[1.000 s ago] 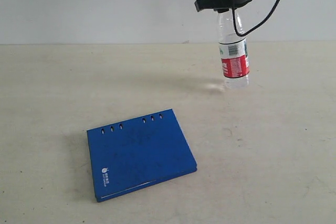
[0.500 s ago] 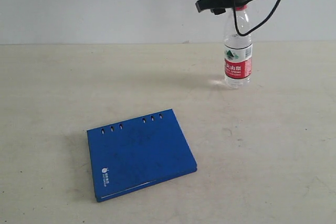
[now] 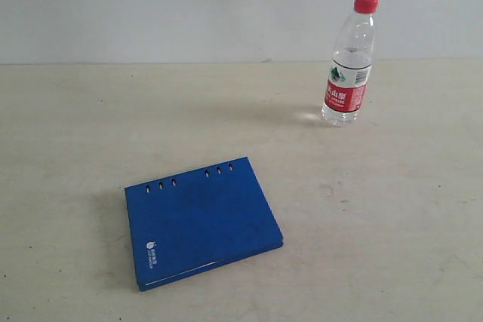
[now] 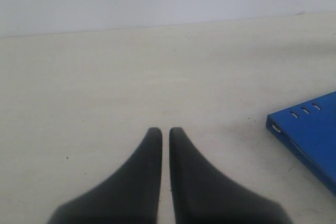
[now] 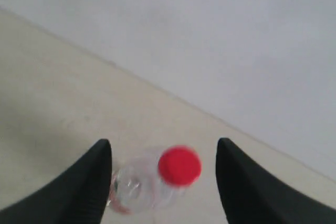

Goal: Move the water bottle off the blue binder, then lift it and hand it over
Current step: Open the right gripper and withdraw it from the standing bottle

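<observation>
Looking down past my right pincer (image 5: 164, 144), I see its two black fingers (image 5: 89, 182) spread wide apart. They grip nothing. The water bottle (image 5: 152, 190) sits right under the gap. Its round red cap (image 5: 179, 166) is between the fingers and touches neither one. My left pincer (image 4: 164, 129) is squeezed shut with nothing in it, low over the pale table (image 4: 105, 77).

In the exterior view the bottle stands on its bottom on the table, far back on the right side. It tips a tiny bit. It is small and see-through. A label (image 3: 346, 92) goes around its lower half, red with a white and green band on top.

The blue binder (image 3: 200, 220) lies flat near the front of the table, well apart from the bottle. It is deep blue. Along its far edge are two groups of three little slots (image 3: 161, 184). A small white logo (image 3: 151, 250) sits near its front left corner. One corner of the binder also shows in my left wrist view, off to the side of my shut pincer.
</observation>
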